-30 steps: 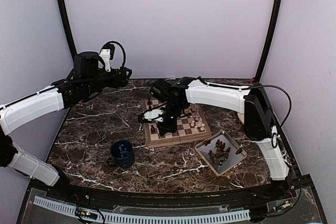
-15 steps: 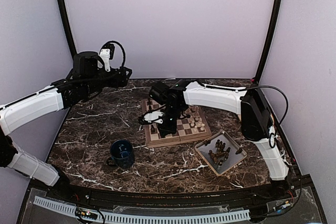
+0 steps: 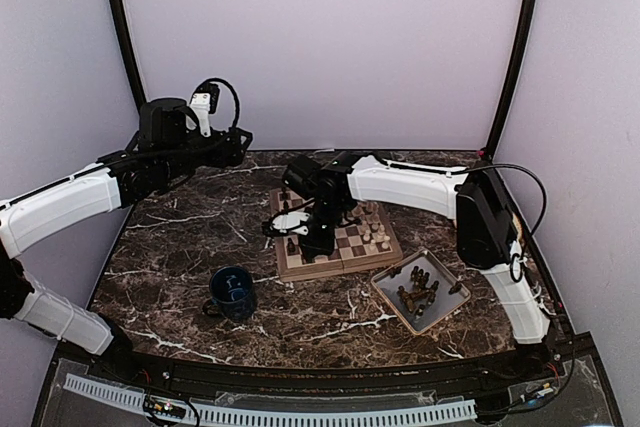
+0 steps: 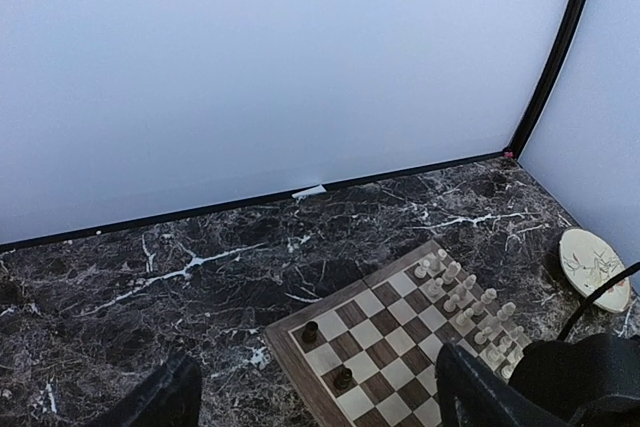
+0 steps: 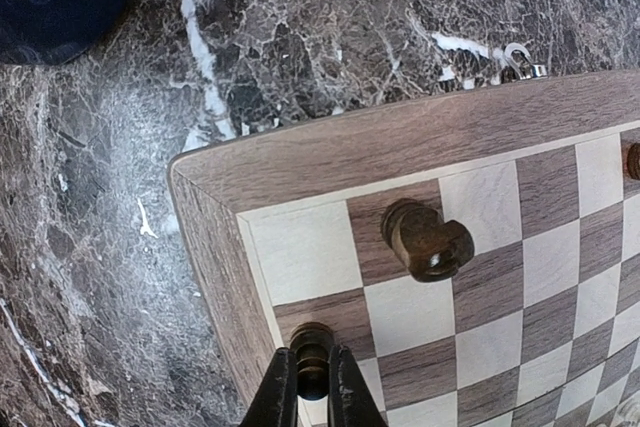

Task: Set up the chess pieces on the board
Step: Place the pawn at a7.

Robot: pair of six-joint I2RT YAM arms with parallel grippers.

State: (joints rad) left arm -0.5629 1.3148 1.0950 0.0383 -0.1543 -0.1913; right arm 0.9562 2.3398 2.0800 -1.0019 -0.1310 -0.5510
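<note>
One board, one mug, one tray

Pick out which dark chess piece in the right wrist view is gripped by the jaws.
The dark piece at the bottom of the view, clamped between the shut jaws. The neighbouring dark piece stands free on the board.

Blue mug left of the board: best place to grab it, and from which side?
Pinch the wall of the mug at its rim, coming straight down, on the side opposite the handle. It stands upright with its mouth open upward. The handle sticks out toward the near left, so the far-right rim is likely the easiest hold.
</note>
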